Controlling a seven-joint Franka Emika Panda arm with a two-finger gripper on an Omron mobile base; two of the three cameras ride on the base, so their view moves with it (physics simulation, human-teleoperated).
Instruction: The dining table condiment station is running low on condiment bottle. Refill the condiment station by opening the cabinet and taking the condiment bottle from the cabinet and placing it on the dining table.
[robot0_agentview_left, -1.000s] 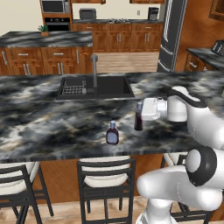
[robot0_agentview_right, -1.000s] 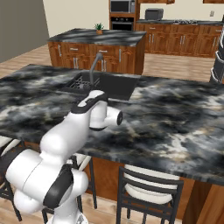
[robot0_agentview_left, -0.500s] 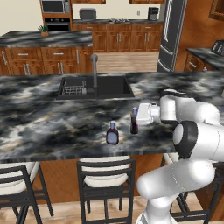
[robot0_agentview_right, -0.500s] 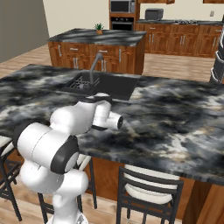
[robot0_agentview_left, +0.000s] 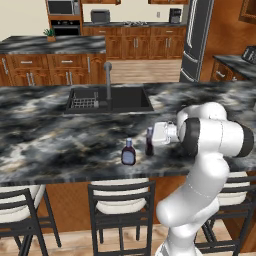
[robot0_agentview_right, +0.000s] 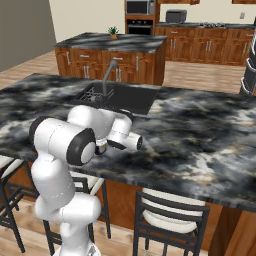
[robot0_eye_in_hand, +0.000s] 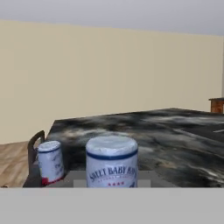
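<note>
The condiment bottle (robot0_agentview_left: 149, 146), dark with a pale label, stands upright in my gripper (robot0_agentview_left: 151, 140), which is shut on its body from the right. It hangs just over the front part of the dining table (robot0_agentview_left: 60, 145); I cannot tell whether its base touches the stone. A similar dark bottle (robot0_agentview_left: 128, 153) stands on the table a little to its left. In the hand view the held condiment bottle (robot0_eye_in_hand: 111, 162) is close in the centre, with its white label facing me. There the other bottle (robot0_eye_in_hand: 50, 161) is to its left.
The black sink (robot0_agentview_left: 120, 97) and its tall tap (robot0_agentview_left: 108, 80) lie behind the bottles. Black stools (robot0_agentview_left: 120, 200) stand under the table's front edge. In the right base view my own arm (robot0_agentview_right: 75, 142) covers the bottles, and bare table (robot0_agentview_right: 200, 135) stretches to the right.
My arm has carried the held bottle to the left and downward, closer to the table top and to the bottle standing there. The grip has stayed shut.
</note>
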